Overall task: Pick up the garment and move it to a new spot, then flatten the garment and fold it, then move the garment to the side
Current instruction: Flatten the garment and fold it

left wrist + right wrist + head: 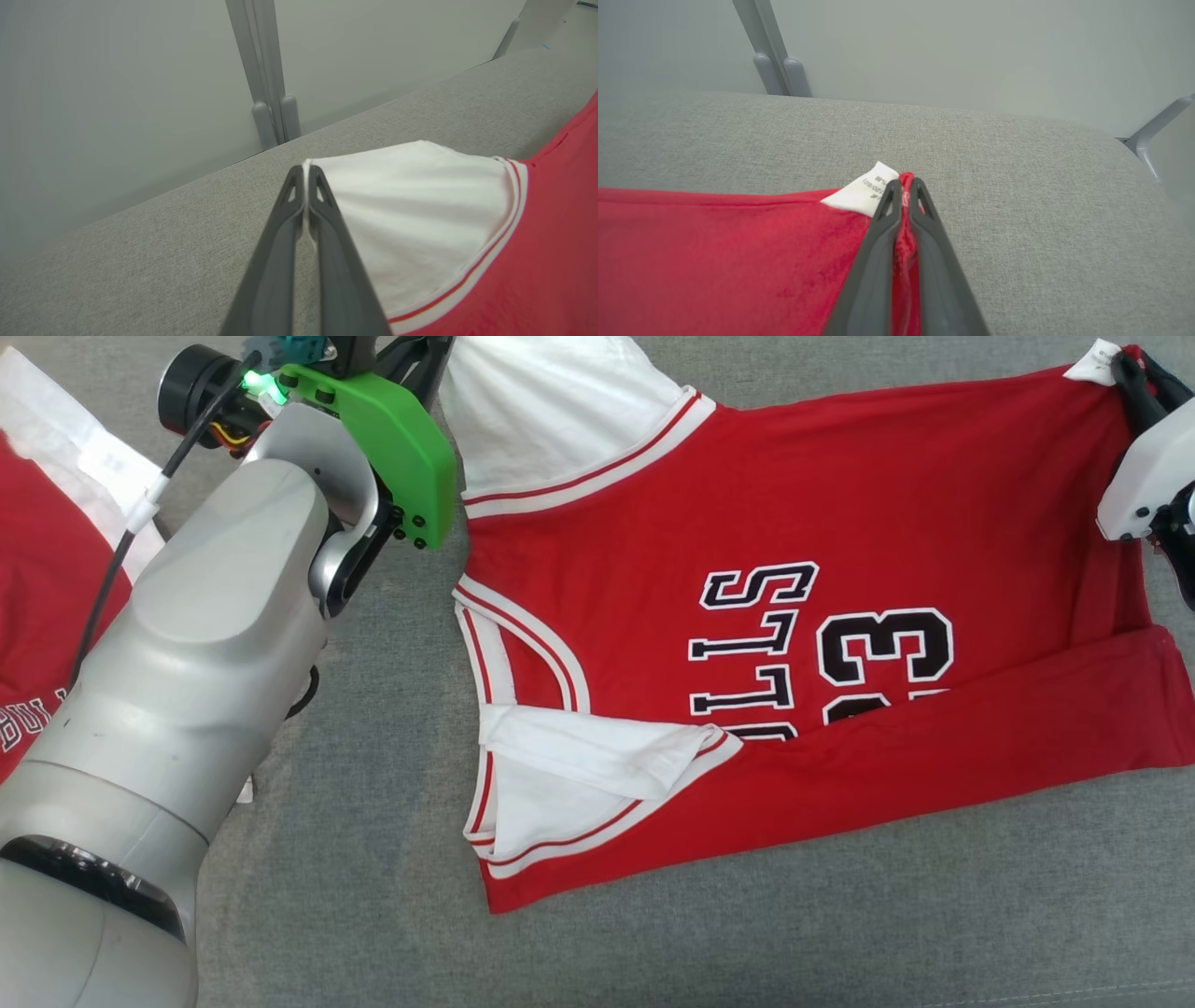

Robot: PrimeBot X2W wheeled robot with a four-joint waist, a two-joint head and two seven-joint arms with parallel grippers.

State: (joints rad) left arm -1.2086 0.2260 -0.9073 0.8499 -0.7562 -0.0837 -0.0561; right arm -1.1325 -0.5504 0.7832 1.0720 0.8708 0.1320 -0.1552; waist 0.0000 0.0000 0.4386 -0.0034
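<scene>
Handling a jersey point(840, 523): spread on grey counter point(373, 915), near edge folded over. Pinched tight with left tool point(306, 170) at white sleeve point(411, 210) tip, with right tool point(903, 183) at red hem corner point(840, 210) by label point(861, 191). Probably light, limp, slippery; apt to sag and bunch. Best held at corners, pulled taut.

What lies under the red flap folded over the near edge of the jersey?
Under the flap lies more of the jersey; its black lettering and number disappear partly beneath it.
</scene>
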